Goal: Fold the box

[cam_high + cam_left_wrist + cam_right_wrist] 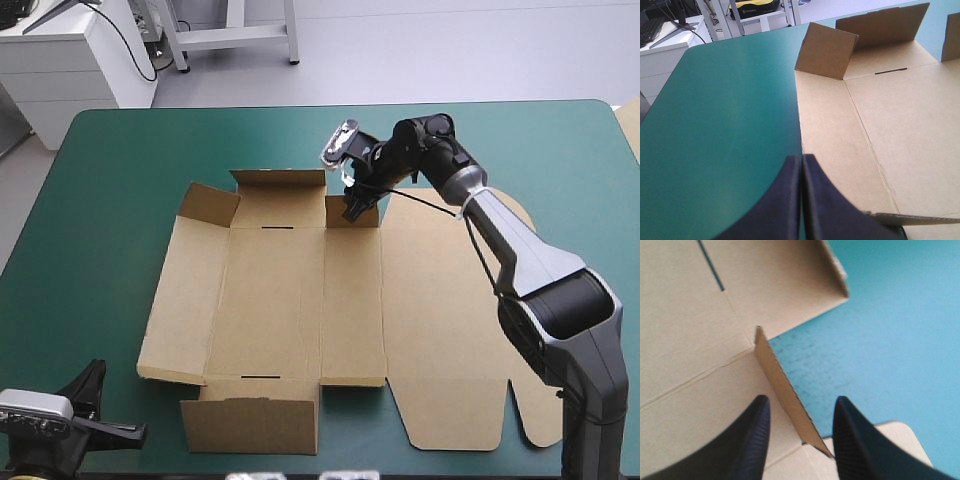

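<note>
Brown box (270, 300) is laid open at mid-desk (110, 200), with several flaps raised.
At its far edge, a small upright flap (771, 360) is straddled by the right claw (801, 402), black fingers held apart. The left claw (802, 160) is pressed together in one pointed arch near the desk's near-left corner.

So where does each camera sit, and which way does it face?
High: above and behind, looking forward and down at the teal-green table and opened-out brown cardboard box; both arms show.
Left wrist: low at the box's near-left corner, facing the far edge; shut left gripper shows.
Right wrist: above a raised far flap, looking down; open right gripper straddles it.
All share the box.
</note>
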Controlling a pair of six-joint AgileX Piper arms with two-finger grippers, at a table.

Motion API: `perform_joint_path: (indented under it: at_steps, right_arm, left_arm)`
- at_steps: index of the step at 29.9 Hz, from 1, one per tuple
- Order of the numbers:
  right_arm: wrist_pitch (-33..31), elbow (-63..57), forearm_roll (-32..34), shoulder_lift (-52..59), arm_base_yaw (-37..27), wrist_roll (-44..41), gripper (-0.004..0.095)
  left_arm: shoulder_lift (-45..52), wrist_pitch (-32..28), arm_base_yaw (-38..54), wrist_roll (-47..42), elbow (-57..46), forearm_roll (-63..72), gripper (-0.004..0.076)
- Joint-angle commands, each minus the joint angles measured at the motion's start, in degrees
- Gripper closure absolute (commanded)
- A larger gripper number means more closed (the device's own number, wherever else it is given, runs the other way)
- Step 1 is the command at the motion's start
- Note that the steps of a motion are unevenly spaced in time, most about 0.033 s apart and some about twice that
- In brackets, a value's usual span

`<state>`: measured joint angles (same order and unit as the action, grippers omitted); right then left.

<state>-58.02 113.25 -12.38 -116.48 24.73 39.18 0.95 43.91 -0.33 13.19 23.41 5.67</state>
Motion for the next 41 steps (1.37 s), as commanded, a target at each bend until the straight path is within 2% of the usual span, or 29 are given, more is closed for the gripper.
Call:
perform_joint_path:
  at_steps: [1, 3, 5, 12, 21, 23, 29, 32, 36, 41]
  right_arm:
    - [-1.88, 4.22, 6.00, 6.42, -0.23, -12.00, 0.0769]
    - [-4.47, 5.42, 8.20, 7.42, -0.37, -18.05, 0.0930]
    - [-6.45, 5.80, 9.14, 8.59, -0.87, -24.29, 0.0930]
    - [-13.36, 5.80, 10.22, 9.99, -3.68, -31.40, 0.0929]
    - [-13.26, -4.71, 10.54, 20.19, -6.60, -32.35, 0.0929]
    - [-12.77, -8.71, 12.38, 23.68, -6.60, -32.91, 0.0929]
    - [-8.88, -21.45, 17.78, 34.28, -6.60, -37.00, 0.0929]
    - [-8.70, -26.98, 19.88, 39.31, -6.60, -38.28, 0.0929]
    - [-7.36, -33.70, 22.26, 46.20, -6.60, -41.85, 0.0929]
    - [-6.65, -40.70, 25.94, 55.54, -6.60, -47.54, 0.0929]
  left_arm:
    - [-0.04, -3.35, -0.40, -0.50, 1.45, 0.58, 0.0731]
    - [-1.06, -3.16, -0.40, -0.50, 1.52, 0.58, 0.0731]
    - [-3.03, -2.66, -0.40, -0.59, 1.67, 0.58, 0.0731]
    - [-15.09, 0.93, -0.40, -1.37, 7.99, -0.57, 0.0731]
    - [-37.88, 3.03, -0.40, -1.82, 19.39, -2.44, 0.0731]
    - [-42.94, 3.37, -0.28, -3.81, 22.08, -3.72, 0.0731]
    - [-56.06, 10.05, 0.12, -2.63, 29.16, -7.69, 0.0724]
    - [-61.50, 8.87, 2.12, -2.33, 31.15, -7.23, 0.0723]
    - [-67.82, 8.97, 6.66, 3.81, 33.27, 0.10, 0.0706]
    - [-76.04, 16.94, 13.16, 15.98, 36.74, 16.79, 0.0706]
